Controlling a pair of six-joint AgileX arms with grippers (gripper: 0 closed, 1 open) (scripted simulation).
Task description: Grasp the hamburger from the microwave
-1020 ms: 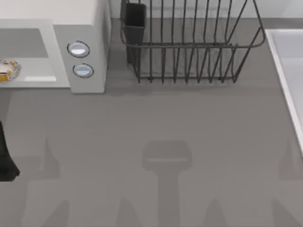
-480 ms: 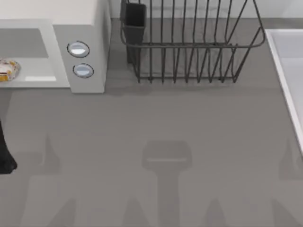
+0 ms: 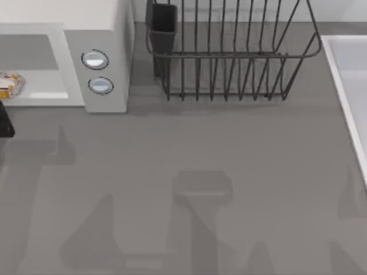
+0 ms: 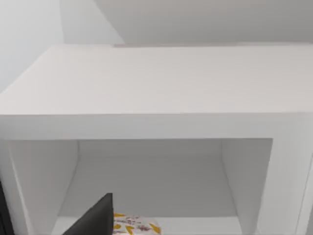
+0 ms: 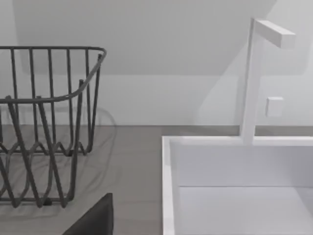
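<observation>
Since a second ago, the left gripper (image 3: 3, 121) has travelled up the tabletop's (image 3: 189, 143) left edge and now sits just in front of the microwave (image 3: 97, 23) opening, near the hamburger (image 3: 10, 84). That hamburger lies on the cavity floor at the microwave's left side, close to the front lip; the left wrist view shows it (image 4: 134, 226) low in the cavity beside a dark finger. Whether the fingers are spread or closed I cannot tell. To do the reach well, I judge the fingers should enter level, under the cavity roof, straddling the bun before closing. The right arm is parked near the dish rack (image 5: 44, 127) and sink (image 5: 168, 196).
</observation>
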